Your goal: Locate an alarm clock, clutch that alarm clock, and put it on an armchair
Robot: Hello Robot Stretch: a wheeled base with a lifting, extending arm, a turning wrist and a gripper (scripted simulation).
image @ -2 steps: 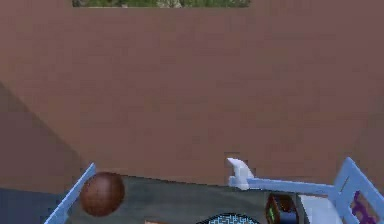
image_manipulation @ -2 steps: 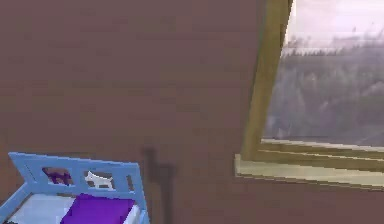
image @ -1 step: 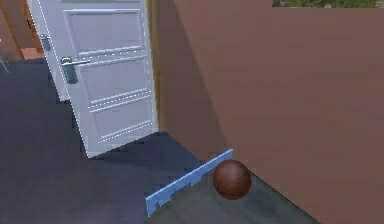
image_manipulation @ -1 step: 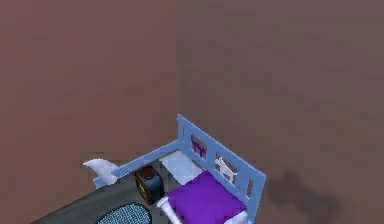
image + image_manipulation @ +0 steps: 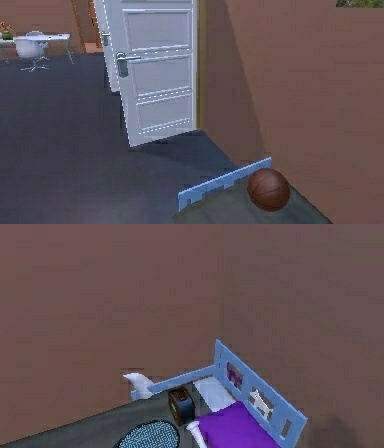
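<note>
A small dark boxy thing with a brownish front stands on a bed near the headboard. It is too small to name. The bed has a dark grey cover, a purple pillow and a light blue headboard with pale cut-out shapes. A white curved object lies just beyond the box, toward the brown wall. Far off at the forward view's upper left, a white chair stands at a white table.
A white panelled door stands ajar ahead, next to a brown wall. A brown ball rests on a raised grey surface by a light blue board. A tennis racket with blue strings lies on the bed.
</note>
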